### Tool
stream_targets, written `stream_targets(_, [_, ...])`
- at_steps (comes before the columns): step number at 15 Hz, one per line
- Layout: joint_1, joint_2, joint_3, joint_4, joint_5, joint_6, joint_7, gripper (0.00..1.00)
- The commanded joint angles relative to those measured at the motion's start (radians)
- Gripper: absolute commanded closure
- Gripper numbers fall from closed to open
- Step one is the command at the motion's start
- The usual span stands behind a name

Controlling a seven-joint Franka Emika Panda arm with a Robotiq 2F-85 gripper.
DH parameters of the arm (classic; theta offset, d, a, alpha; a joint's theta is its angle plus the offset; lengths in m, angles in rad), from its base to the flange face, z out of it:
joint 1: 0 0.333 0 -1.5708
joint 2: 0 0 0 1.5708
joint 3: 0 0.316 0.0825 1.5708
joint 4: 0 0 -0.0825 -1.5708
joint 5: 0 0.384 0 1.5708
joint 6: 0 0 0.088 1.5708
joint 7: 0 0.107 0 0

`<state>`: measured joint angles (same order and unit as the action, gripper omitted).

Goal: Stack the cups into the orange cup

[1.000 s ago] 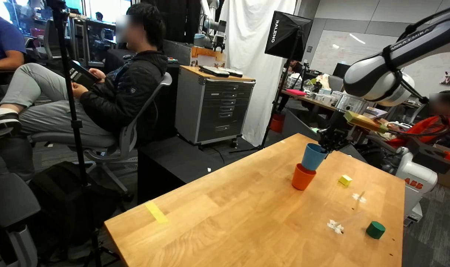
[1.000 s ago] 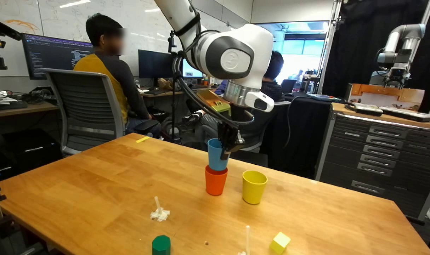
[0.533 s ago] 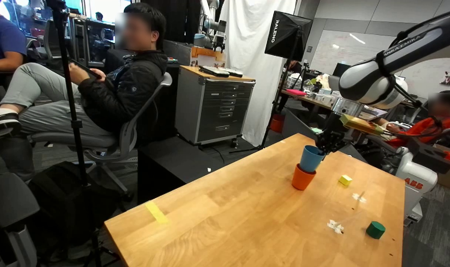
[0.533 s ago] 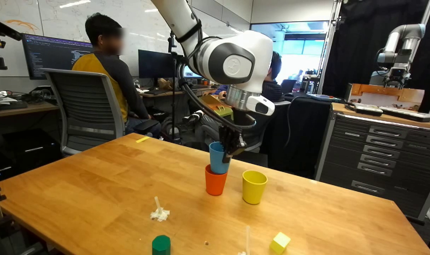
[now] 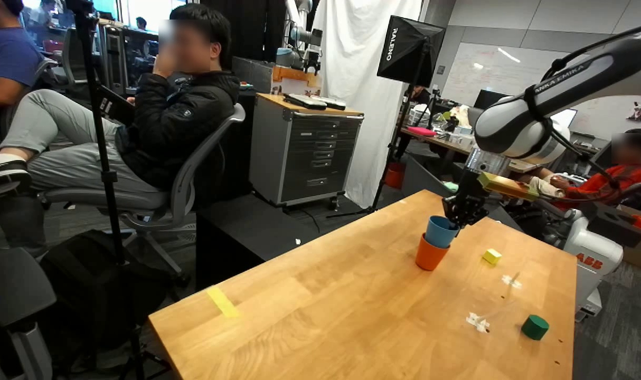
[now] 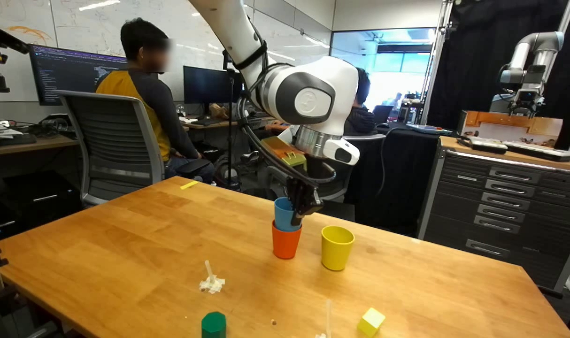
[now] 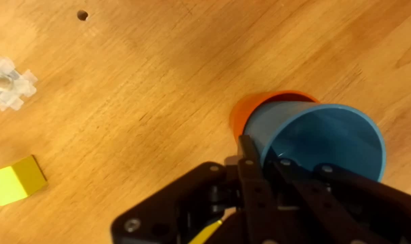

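The blue cup [image 5: 439, 232] stands partly inside the mouth of the orange cup [image 5: 430, 257], with much of its wall showing above the orange rim. The blue cup [image 6: 283, 211] and orange cup [image 6: 285, 245] show the same in the other exterior view. My gripper [image 7: 260, 152] is shut on the blue cup's wall [image 7: 276, 118], one finger outside and one inside the rim. The orange cup [image 7: 242, 113] shows beneath it in the wrist view. The yellow cup [image 6: 336, 249] stands upright close beside the orange cup. My gripper [image 6: 296, 218] hides part of the blue cup.
A yellow block [image 6: 372, 322] and a green block [image 6: 214, 325] lie on the wooden table [image 6: 139, 239]. A thin pale peg taped with white bits [image 6: 211, 284] stands up from the table, with a further peg [image 6: 328, 319] near the yellow block.
My gripper has moved down with the blue cup in its grip. The blue cup sits deeper in the orange cup than before. The orange and yellow cups have not moved.
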<state>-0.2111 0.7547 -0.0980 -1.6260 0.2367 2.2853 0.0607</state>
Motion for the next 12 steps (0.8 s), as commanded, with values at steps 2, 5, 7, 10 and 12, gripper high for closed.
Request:
stream_targets(2, [0.013, 0.026, -0.004, 0.039, -0.032, -0.029, 0.024, 0.91])
stream_targets(5, [0.013, 0.023, -0.003, 0.034, -0.037, -0.027, 0.021, 0.71])
stream_targets(7, [0.011, 0.017, -0.002, 0.029, -0.036, -0.025, 0.018, 0.56])
stream_targets(10, [0.006, -0.002, 0.001, 0.013, -0.03, -0.017, 0.009, 0.34])
stream_targets(12, [0.003, -0.018, 0.003, -0.001, -0.027, -0.009, 0.003, 0.25])
